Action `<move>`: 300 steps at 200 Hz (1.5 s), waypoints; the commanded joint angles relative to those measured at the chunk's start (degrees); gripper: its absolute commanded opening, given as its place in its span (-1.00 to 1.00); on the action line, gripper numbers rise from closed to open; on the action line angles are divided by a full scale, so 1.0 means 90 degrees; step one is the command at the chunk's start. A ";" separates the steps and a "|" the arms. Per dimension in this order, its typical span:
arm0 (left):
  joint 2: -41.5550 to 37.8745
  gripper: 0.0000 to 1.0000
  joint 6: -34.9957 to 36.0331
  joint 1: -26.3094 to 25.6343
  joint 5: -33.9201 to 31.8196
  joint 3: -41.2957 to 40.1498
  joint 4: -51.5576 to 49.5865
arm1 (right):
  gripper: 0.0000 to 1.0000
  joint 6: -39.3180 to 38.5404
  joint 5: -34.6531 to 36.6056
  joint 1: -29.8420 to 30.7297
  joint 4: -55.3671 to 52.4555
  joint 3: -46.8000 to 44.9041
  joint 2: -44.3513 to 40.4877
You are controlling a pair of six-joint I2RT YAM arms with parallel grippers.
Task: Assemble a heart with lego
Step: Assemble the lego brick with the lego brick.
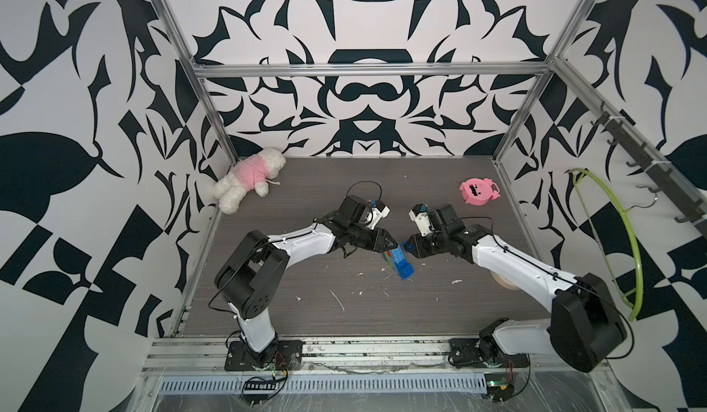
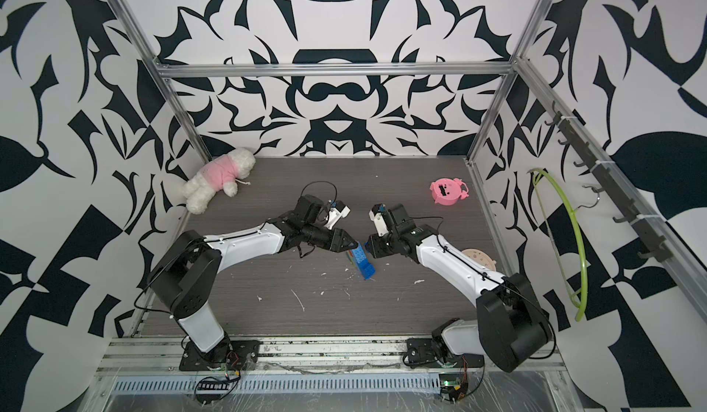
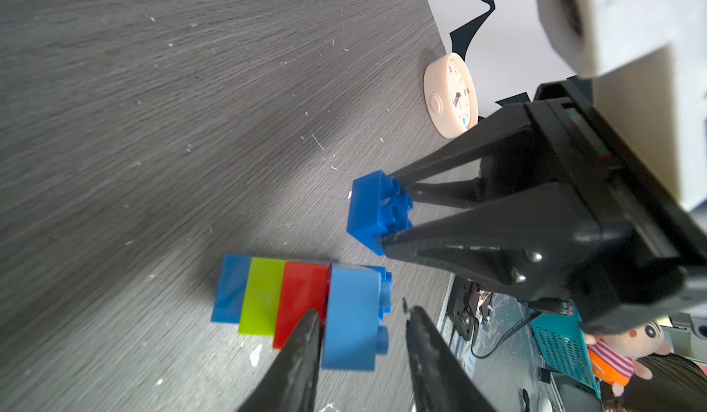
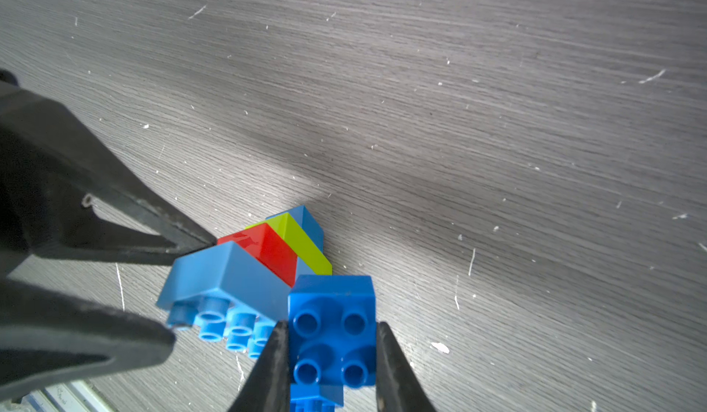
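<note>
The heart (image 1: 399,264) (image 2: 361,263) lies on its side mid-table, unfinished: a dark blue, a lime green (image 3: 260,299), a red (image 3: 302,295) and a light blue brick (image 3: 354,326) joined in a row. My left gripper (image 3: 363,312) (image 1: 394,243) straddles the light blue end brick. One finger lies against its base and a narrow gap shows on the stud side. My right gripper (image 4: 332,325) (image 1: 408,246) is shut on a dark blue 2x2 brick (image 4: 331,306) (image 3: 367,207), studs toward the wrist, just beside the row's light blue end.
A cream clock (image 3: 451,96) (image 2: 476,261) lies by the right wall behind the right arm. A pink round toy (image 1: 478,192) sits at the back right and a white plush in a pink shirt (image 1: 248,178) at the back left. White flecks dot the table.
</note>
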 commanded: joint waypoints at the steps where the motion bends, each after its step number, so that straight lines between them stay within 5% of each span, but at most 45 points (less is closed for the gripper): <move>1: 0.0144 -0.19 0.0163 -0.0033 -0.0064 0.0185 -0.0194 | -0.53 0.0039 -0.0038 -0.0022 0.0152 0.0008 -0.0011; 93: 0.0258 -0.43 0.0223 -0.0072 -0.0124 0.0261 -0.0323 | -0.53 0.0005 -0.0038 -0.0032 0.0147 0.0013 -0.0084; 164: 0.0245 -0.48 0.0208 -0.0062 -0.0124 0.0174 -0.0145 | -0.55 -0.0452 -0.0506 -0.0032 0.0218 -0.0310 -0.1131; 192: 0.0316 -0.49 0.0128 -0.0040 -0.0030 0.0154 0.0039 | -0.56 -0.0485 -0.1076 -0.0024 0.0785 -0.0774 -0.1246; 300: 0.0333 -0.49 0.0086 -0.0018 0.0003 0.0096 0.0097 | -0.61 -0.0264 -0.1218 0.0027 0.3064 -0.2443 -0.2033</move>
